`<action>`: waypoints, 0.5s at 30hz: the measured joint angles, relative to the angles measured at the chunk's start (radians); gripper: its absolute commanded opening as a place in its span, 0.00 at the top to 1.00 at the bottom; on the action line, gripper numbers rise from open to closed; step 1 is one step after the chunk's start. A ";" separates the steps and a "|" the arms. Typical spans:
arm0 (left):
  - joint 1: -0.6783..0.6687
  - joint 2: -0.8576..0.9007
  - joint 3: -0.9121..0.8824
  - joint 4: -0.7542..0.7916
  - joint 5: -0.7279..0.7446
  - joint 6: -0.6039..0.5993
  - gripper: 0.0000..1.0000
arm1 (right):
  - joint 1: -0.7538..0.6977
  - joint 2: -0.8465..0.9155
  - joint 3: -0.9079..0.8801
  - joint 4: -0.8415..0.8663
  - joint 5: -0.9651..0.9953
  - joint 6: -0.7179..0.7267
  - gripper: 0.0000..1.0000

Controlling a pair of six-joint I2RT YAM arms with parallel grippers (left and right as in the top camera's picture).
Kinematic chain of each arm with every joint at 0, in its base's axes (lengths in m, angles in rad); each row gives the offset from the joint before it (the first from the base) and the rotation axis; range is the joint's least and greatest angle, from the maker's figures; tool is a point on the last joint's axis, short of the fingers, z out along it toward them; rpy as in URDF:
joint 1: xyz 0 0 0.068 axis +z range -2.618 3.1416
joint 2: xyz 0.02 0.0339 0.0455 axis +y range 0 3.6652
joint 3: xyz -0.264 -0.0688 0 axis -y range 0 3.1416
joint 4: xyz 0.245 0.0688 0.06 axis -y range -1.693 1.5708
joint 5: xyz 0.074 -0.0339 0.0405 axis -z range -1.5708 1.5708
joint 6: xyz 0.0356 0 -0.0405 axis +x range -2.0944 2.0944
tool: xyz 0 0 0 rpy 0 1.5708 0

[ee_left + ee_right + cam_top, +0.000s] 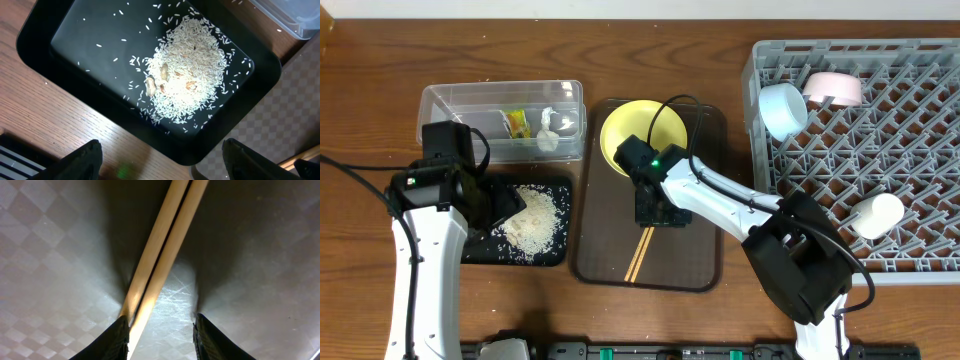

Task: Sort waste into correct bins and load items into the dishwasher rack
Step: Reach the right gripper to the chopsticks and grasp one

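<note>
The wooden chopsticks lie side by side on the dark brown serving tray, below the yellow plate. My right gripper is low over their upper end. In the right wrist view it is open, and the chopsticks run between the fingers, close to the left one. My left gripper is open and empty over the black tray, which holds the rice heap. In the left wrist view the rice lies ahead of the open fingers. The green-yellow wrapper and white scrap lie in the clear tub.
The grey dishwasher rack at the right holds the light blue bowl, the white bowl and the pale cup. The brown serving tray stands between the black tray and the rack. A few brown bits lie in the rice.
</note>
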 measured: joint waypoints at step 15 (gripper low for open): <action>0.000 0.000 0.000 0.000 0.000 0.000 0.20 | 0.000 0.001 -0.019 -0.032 0.043 0.002 0.68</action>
